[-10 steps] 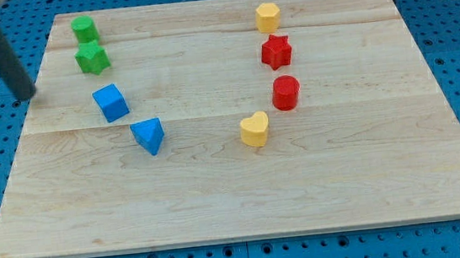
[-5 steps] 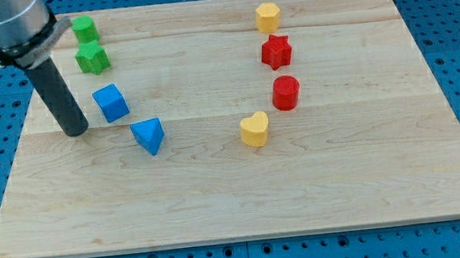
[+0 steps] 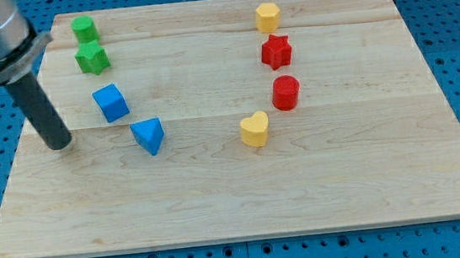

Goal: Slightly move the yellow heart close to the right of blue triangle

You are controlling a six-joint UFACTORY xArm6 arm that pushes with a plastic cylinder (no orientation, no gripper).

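Yellow heart (image 3: 255, 130) sits well to the view's right of the blue triangle (image 3: 149, 136), untouched, with the red cylinder (image 3: 286, 92) just above-right of it. Our tip (image 3: 60, 145) rests on the desk (image 3: 245, 195) to the view's left of the blue triangle, the wrong side for this push. We carry no jaws, only a rod. Crossing straight over, we risk knocking the blue triangle or the blue cube (image 3: 111, 102); pushing too hard, we ram the heart into the triangle.
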